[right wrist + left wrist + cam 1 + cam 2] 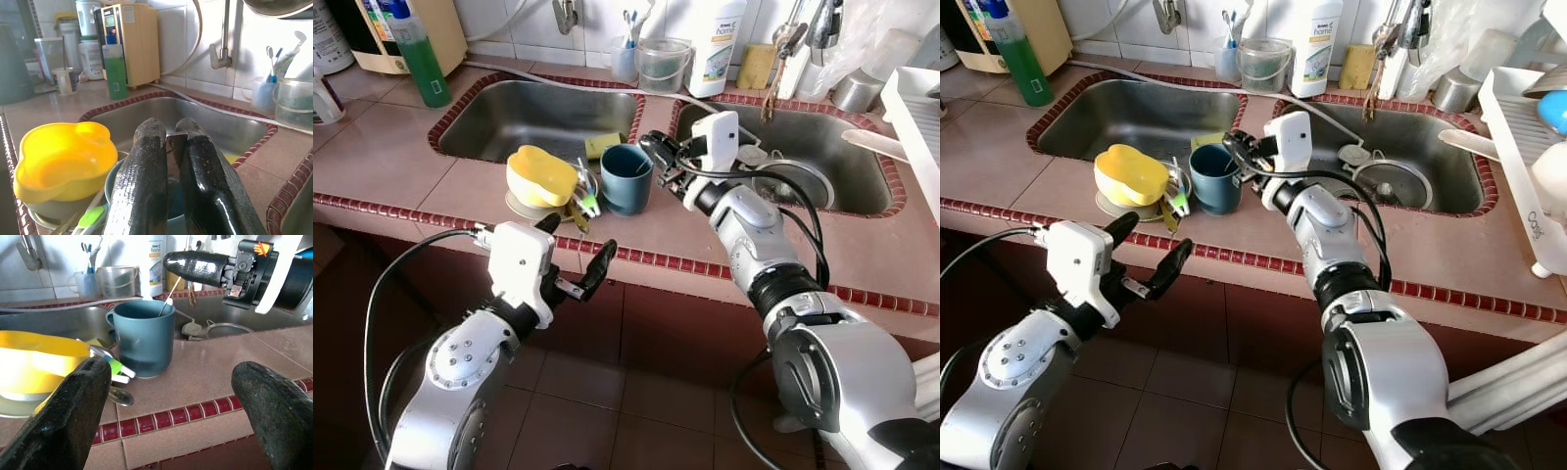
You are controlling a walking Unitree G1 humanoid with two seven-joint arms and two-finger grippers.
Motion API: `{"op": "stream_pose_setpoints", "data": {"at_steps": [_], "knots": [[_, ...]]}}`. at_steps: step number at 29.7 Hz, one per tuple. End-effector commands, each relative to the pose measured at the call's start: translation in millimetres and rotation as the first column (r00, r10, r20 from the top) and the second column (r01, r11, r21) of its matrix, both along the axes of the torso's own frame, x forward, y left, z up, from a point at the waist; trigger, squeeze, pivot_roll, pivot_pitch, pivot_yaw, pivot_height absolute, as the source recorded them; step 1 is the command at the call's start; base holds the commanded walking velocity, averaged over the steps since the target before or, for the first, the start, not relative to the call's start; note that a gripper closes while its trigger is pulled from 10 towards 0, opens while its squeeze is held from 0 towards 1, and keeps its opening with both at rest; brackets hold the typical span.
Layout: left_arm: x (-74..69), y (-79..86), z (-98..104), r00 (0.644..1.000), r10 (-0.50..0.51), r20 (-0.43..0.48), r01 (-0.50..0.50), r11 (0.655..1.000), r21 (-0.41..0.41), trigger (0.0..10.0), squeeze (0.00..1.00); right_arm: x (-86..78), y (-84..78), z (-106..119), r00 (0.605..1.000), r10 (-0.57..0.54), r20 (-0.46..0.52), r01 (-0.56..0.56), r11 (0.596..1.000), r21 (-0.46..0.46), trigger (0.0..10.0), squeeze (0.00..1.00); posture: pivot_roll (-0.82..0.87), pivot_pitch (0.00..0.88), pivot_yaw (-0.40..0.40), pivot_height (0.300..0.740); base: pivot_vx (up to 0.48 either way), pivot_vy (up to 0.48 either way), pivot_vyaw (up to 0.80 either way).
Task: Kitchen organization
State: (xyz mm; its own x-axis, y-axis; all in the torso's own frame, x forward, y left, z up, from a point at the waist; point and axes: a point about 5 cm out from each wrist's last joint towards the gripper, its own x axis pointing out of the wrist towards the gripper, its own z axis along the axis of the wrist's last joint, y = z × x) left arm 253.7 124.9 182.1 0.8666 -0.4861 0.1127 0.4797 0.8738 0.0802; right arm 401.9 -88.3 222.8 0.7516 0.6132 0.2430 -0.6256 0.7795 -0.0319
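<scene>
teal and upright, the mug stood on the tiled counter between the two sinks, just beside the yellow bowl, with loose cutlery lying between them. your right gripper hung over the mug's rim with its fingers pinched together on a thin utensil handle whose lower end sat inside the mug, so you looked to be at the step of loading cutlery into it. the next move probably called for easing the fingers apart so the piece dropped in without tipping the mug, then going back for the cutlery by the bowl. your left gripper waited at the counter's front edge, jaws wide apart and holding nothing. the left wrist view gave you the handle slanting out of the mug; the right wrist view gave you a sliver of metal nipped between the fingers, which the eye views left too small to read.
</scene>
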Motion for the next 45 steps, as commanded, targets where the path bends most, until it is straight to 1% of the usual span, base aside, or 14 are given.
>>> {"op": "stream_pose_setpoints", "data": {"at_steps": [1, 12, 13, 14, 15, 16, 25, 26, 32, 38, 40, 41, 43, 45], "knots": [[1.4, -1.5, 1, 1.0, 0.002, 0.012, -0.002, 1.0, 0.004, 10.0, 0.0, 2.0, 1.2, 12, 1.0, 0.0, 0.03, 0.0, 1.0, 0.02, 0.0, 0.0, -0.02, 0.076, 0.017, 0.74, 0.0, 0.0, 0.0], [9.0, -3.6, 2, 1.0, -0.001, 0.031, 0.001, 1.0, -0.001, 10.0, 0.0, 4.8, -5.0, 36, 0.995, -0.013, 0.098, 0.007, 0.998, 0.059, 0.0, 0.0, -0.04, 0.045, 0.017, 0.74, 0.0, 0.0, 0.0], [11.2, -4.0, 3, 0.999, -0.001, 0.034, 0.001, 1.0, -0.003, 10.0, 0.0, 5.4, -6.1, 42, 0.994, -0.017, 0.112, 0.009, 0.997, 0.071, 3.8, 0.0, -0.04, 0.037, 0.015, 0.74, 0.0, 0.0, 0.0], [12.6, -4.2, 3, 0.999, 0.0, 0.037, 0.001, 1.0, -0.004, 10.0, 0.0, 5.7, -6.8, 46, 0.992, -0.02, 0.121, 0.011, 0.997, 0.078, 3.8, 0.0, -0.04, 0.037, 0.015, 0.74, 0.0, 0.0, 0.0], [14.1, -5.0, 4, 0.999, -0.002, 0.043, 0.002, 1.0, -0.005, 10.0, 0.0, 6.1, -7.5, 52, 0.99, -0.023, 0.138, 0.011, 0.996, 0.085, 10.0, 0.0, -0.05, 0.035, 0.014, 0.74, 0.0, 0.0, 0.0], [14.1, -5.0, 4, 0.999, -0.002, 0.043, 0.002, 1.0, -0.005, 10.0, 0.0, 6.1, -7.5, 52, 0.99, -0.023, 0.138, 0.011, 0.996, 0.085, 10.0, 0.0, -0.05, 0.035, 0.014, 0.74, 0.0, 0.0, 0.0], [24.0, -9.1, 5, 0.998, -0.012, 0.064, 0.013, 1.0, -0.016, 10.0, 0.0, 4.4, -11.6, 92, 0.965, -0.021, 0.262, -0.016, 0.99, 0.139, 10.0, 0.0, -0.07, 0.002, 0.014, 0.74, 0.0, 0.0, 0.0], [26.6, -9.6, 6, 0.998, -0.011, 0.069, 0.013, 1.0, -0.022, 10.0, 0.0, 2.8, -13.1, 103, 0.954, -0.027, 0.299, -0.023, 0.987, 0.161, 10.0, 0.0, -0.08, 0.0, 0.017, 0.74, 0.0, 0.0, 0.0], [34.4, -9.1, 7, 0.997, 0.007, 0.074, -0.004, 0.999, -0.035, 10.0, 0.0, -1.3, -20.8, 115, 0.925, -0.09, 0.37, 0.015, 0.98, 0.2, 10.0, 0.0, -0.09, 0.0, 0.016, 0.74, 0.0, 0.0, 0.0], [41.0, -5.6, 7, 0.997, 0.032, 0.066, -0.028, 0.998, -0.056, 10.0, 0.0, -4.5, -26.0, 108, 0.899, -0.178, 0.401, 0.105, 0.975, 0.197, 10.0, 0.0, -0.1, 0.0, 0.013, 0.74, 0.0, 0.0, 0.0], [48.3, -0.6, 9, 0.995, 0.073, 0.063, -0.068, 0.995, -0.076, 10.0, 0.0, -7.6, -36.4, 91, 0.878, -0.291, 0.381, 0.221, 0.951, 0.216, 10.0, 0.0, -0.12, 0.0, 0.012, 0.74, 0.0, 0.0, 0.0], [48.3, -0.6, 9, 0.995, 0.073, 0.063, -0.068, 0.995, -0.076, 10.0, 0.0, -7.6, -36.4, 91, 0.878, -0.291, 0.381, 0.221, 0.951, 0.216, 10.0, 0.0, -0.12, 0.0, 0.012, 0.74, 0.0, 0.0, 0.0], [55.5, 5.0, 12, 0.99, 0.126, 0.058, -0.118, 0.985, -0.125, 10.0, 0.0, -16.3, -52.0, 72, 0.83, -0.422, 0.364, 0.358, 0.904, 0.233, 10.0, 0.0, -0.12, 0.0, 0.013, 0.74, 0.0, 0.0, 0.0], [57.3, 7.0, 13, 0.988, 0.143, 0.061, -0.134, 0.981, -0.141, 10.0, 0.0, -21.7, -56.7, 66, 0.81, -0.463, 0.36, 0.395, 0.884, 0.249, 10.0, 0.0, -0.13, 0.0, 0.013, 0.74, 0.0, 0.0, 0.0]]}}
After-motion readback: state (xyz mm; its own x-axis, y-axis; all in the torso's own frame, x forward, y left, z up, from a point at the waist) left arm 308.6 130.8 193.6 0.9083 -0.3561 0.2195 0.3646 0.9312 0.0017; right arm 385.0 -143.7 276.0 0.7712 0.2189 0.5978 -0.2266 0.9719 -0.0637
